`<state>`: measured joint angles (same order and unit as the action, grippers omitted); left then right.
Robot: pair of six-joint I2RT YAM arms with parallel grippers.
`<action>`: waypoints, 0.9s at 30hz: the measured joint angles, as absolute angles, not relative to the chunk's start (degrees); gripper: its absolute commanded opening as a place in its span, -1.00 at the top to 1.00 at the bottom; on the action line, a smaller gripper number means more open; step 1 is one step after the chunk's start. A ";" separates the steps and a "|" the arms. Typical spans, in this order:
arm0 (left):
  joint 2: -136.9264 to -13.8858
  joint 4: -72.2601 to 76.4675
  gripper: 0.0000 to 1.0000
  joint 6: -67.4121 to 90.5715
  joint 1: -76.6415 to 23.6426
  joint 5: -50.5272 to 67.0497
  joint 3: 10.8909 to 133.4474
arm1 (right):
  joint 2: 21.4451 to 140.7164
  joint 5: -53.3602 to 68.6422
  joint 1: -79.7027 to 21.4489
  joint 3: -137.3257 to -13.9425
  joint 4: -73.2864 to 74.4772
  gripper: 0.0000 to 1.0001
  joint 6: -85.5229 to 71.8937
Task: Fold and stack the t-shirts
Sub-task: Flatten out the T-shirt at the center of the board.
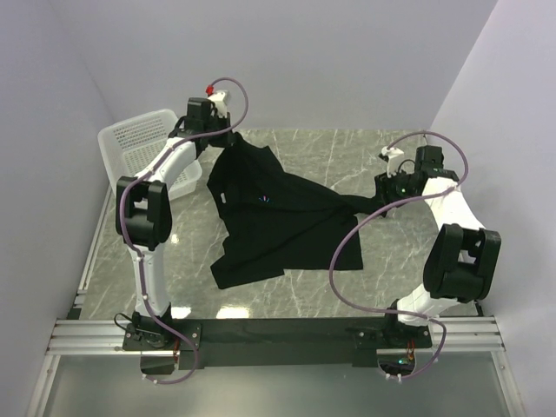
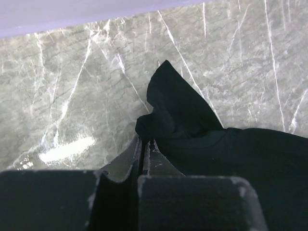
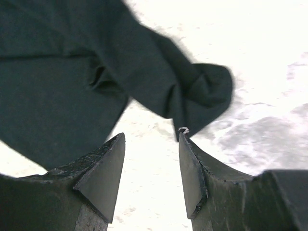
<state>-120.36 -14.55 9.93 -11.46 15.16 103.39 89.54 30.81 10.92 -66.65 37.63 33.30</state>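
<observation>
A black t-shirt (image 1: 269, 217) lies spread and rumpled across the middle of the grey marble table. My left gripper (image 1: 228, 136) is shut on its far left corner and holds that corner lifted; in the left wrist view the cloth (image 2: 178, 115) bunches out from between the closed fingers (image 2: 144, 144). My right gripper (image 1: 382, 184) is open and empty, above the table beside the far corner of the shirt's hem. In the right wrist view the hem corner (image 3: 202, 94) lies just beyond the spread fingertips (image 3: 150, 137).
A white plastic basket (image 1: 143, 148) stands at the far left of the table, beside the left arm. Purple cables loop from both arms. Walls close in the table on the left, back and right.
</observation>
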 measured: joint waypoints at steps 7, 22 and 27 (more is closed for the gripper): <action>-120.40 -14.90 0.99 9.93 -11.44 15.14 104.38 | 91.64 28.47 10.92 -69.41 37.87 -0.11 33.47; -120.36 -14.81 0.99 9.93 -11.44 15.07 103.33 | 103.09 23.44 6.72 -74.13 37.30 -0.05 29.80; -119.00 -14.31 0.99 9.98 -11.44 14.02 102.48 | 107.28 21.12 6.35 -77.67 36.62 0.32 28.60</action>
